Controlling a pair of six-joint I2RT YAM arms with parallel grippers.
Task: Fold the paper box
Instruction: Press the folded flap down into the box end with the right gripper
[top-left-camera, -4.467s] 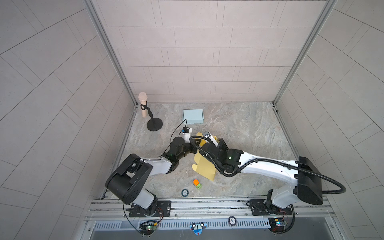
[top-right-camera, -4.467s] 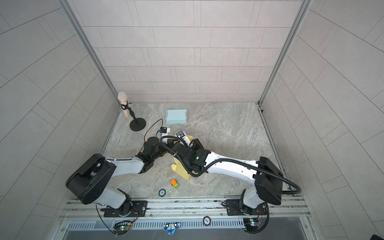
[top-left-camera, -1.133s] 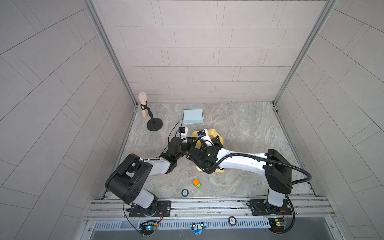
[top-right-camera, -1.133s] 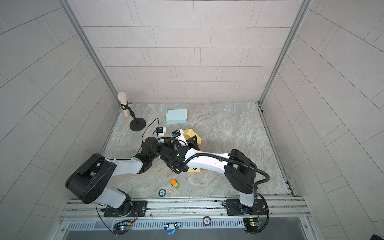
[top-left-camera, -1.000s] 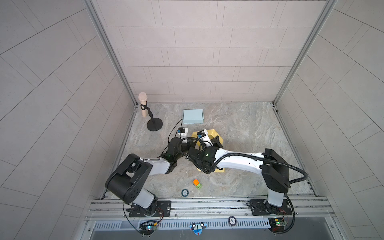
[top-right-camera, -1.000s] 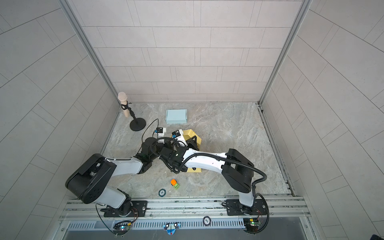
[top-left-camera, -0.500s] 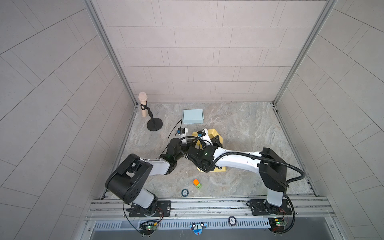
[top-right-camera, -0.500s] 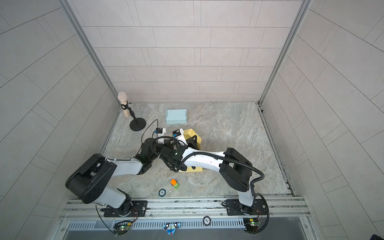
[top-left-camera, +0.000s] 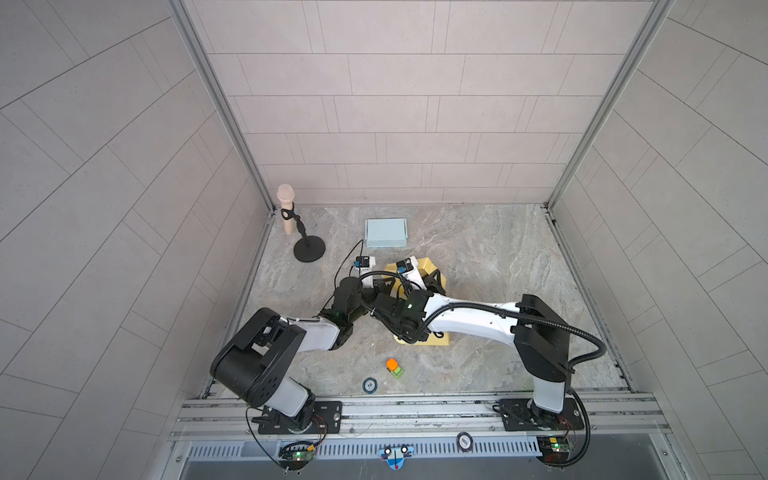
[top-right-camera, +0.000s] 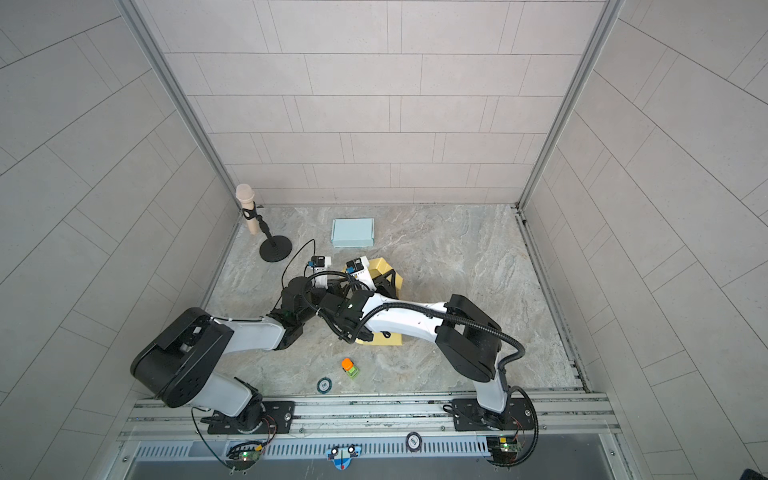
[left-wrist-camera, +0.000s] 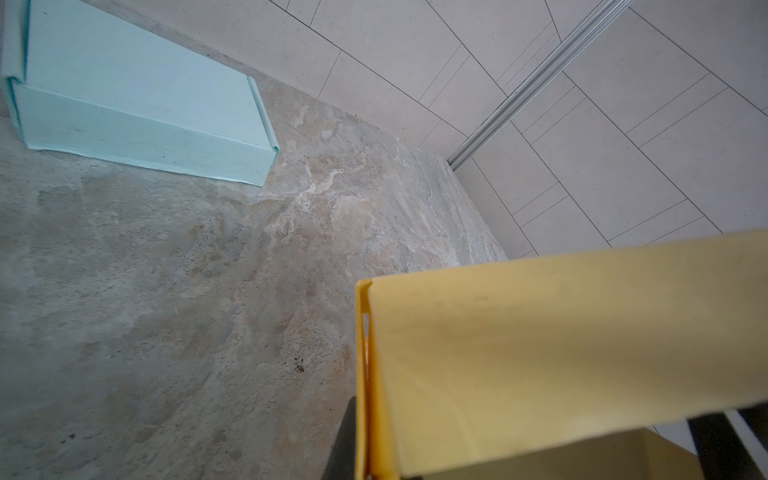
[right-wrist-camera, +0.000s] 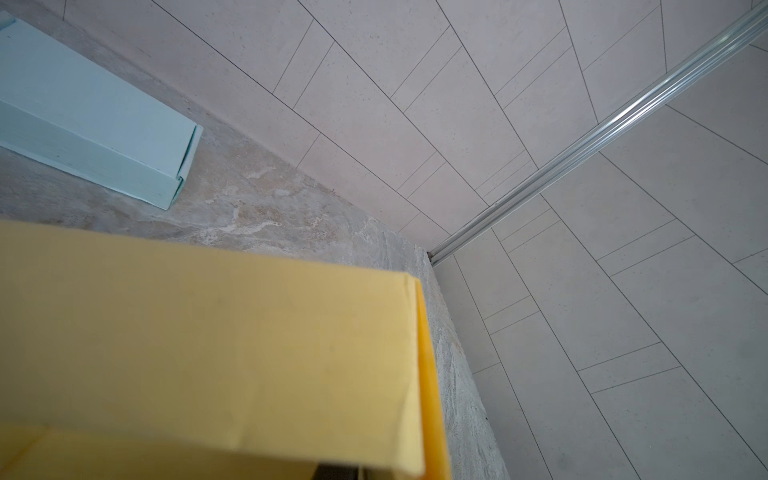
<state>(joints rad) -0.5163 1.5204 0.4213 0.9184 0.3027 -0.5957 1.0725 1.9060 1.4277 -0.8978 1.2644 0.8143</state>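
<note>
The yellow paper box (top-left-camera: 428, 266) (top-right-camera: 381, 266) lies partly folded mid-table, and its near flat panel (top-left-camera: 436, 338) shows under the right arm. Both arms reach over it side by side. In the left wrist view a doubled yellow wall (left-wrist-camera: 540, 353) runs down into my left gripper (left-wrist-camera: 365, 461), which is shut on it; one dark finger (left-wrist-camera: 343, 440) shows beside the wall. My left gripper (top-left-camera: 379, 285) sits at the box's left side and my right gripper (top-left-camera: 434, 282) at its right side. In the right wrist view the folded wall (right-wrist-camera: 208, 340) hides the jaws.
A closed light blue box (top-left-camera: 385, 232) (left-wrist-camera: 137, 108) (right-wrist-camera: 83, 124) lies behind the yellow one. A microphone on a black round stand (top-left-camera: 308, 250) is at the back left. An orange and green toy (top-left-camera: 394, 368) and a small round disc (top-left-camera: 369, 385) lie near the front edge.
Compared with a few seconds ago the box is folded up more compactly and the right arm has swung left. Over the last second both grippers have stayed at the box.
</note>
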